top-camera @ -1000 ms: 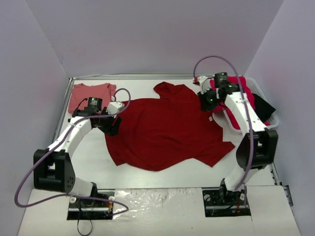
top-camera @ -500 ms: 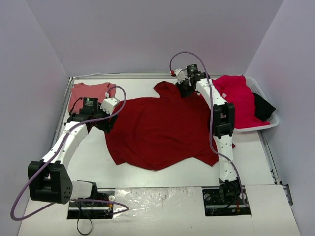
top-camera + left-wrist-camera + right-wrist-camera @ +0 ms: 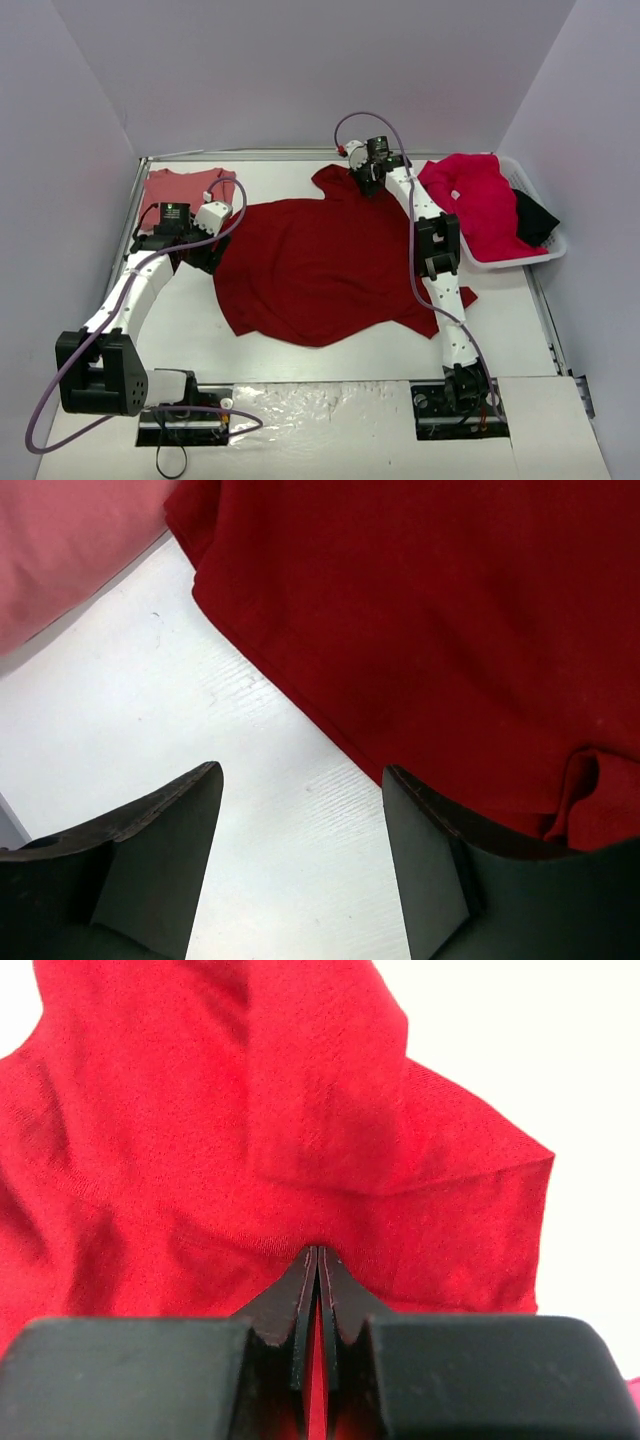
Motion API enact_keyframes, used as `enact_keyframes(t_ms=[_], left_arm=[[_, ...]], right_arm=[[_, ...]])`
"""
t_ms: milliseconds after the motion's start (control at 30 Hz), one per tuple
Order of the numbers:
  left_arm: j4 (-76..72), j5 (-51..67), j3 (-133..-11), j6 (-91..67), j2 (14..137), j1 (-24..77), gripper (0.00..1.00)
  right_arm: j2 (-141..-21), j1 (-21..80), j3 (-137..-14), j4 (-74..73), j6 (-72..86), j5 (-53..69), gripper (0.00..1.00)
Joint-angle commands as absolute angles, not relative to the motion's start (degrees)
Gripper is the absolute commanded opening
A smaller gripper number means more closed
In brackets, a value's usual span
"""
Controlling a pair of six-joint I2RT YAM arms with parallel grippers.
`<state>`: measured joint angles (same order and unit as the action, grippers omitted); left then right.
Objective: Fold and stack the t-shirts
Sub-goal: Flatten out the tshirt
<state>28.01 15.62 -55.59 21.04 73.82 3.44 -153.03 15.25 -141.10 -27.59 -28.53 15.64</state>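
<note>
Raspberry t-shirt (image 3: 478, 196) lies in white basket (image 3: 512, 260)

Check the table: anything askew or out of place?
The crimson t-shirt lies skewed and rumpled, its far edge bunched where the right pincer pinches it. The raspberry t-shirt is heaped unfolded in the white basket.

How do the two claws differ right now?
The left gripper is open; the right gripper is shut, pinching the red shirt. The left holds nothing and hangs over bare table at the shirt's left edge; the right is at its far end. Both are black and work at the same shirt.
</note>
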Motion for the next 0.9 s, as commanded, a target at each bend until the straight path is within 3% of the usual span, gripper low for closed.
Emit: enact_keyframes(t_ms=[0,167,500,667,867], left_arm=[[26.72,16.0,-55.46,21.71,71.89,2.55,0.64],[27.07,16.26,-55.46,21.45,71.81,2.11,0.64],[27.16,17.22,-55.63,21.36,73.04,1.76,0.65],[27.33,17.31,-55.72,21.18,73.39,1.76,0.66],[27.77,17.93,-55.63,21.44,72.86,1.5,0.66]], right_arm=[[-156.53,15.65,-144.05,-24.45,-27.51,8.1,0.0],[-161.89,14.15,-148.8,-20.93,-26.89,0.01,0.0],[-163.39,9.85,-145.47,-13.36,-26.63,-14.14,0.0],[-162.86,9.4,-144.76,-13.18,-26.63,-15.56,0.0],[-156.37,10.02,-144.32,-12.39,-23.65,-8.72,0.0]])
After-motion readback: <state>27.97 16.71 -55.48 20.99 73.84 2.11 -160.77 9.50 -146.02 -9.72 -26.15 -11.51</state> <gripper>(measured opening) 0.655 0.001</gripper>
